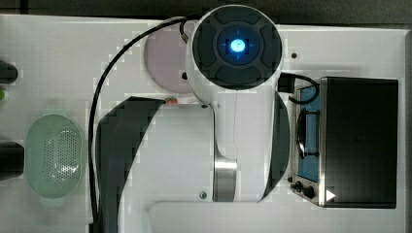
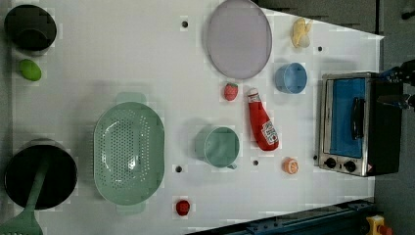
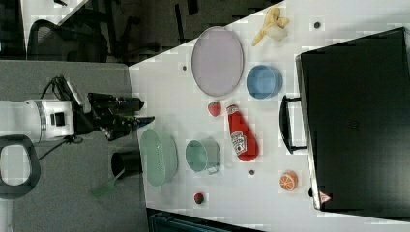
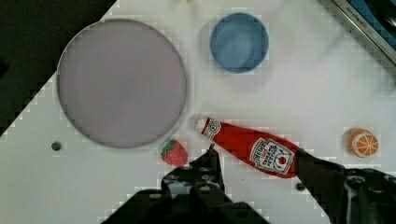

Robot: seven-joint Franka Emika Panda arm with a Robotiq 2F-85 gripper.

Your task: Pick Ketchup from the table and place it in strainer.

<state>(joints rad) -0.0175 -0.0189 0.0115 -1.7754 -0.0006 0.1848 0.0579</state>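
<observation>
Part-open jaws hang above Ketchup [image 4: 250, 148], flanked by strawberry [image 4: 174, 153], orange half [image 4: 363, 143] and plate [image 4: 121, 83]

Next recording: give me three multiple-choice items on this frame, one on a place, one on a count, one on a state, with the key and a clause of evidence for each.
1. In the left view, where does the red ketchup squeeze bottle with the white cap lie?
A. inside the pale mint-green oval plastic strainer
B. on the white table between the round green cup and the toaster oven
C. on the round lilac plate

2. How many red strawberries show on the table in the left view?
A. one
B. two
C. four

3. How is the gripper in the wrist view?
A. open, holding nothing
B. shut on the bottle
C. shut on a strawberry

Key: 1 B, the bottle lies flat on bare table between cup and oven. 2 B, one strawberry by the plate, another near the table edge. 3 A, the fingers stand apart above the bottle.
</observation>
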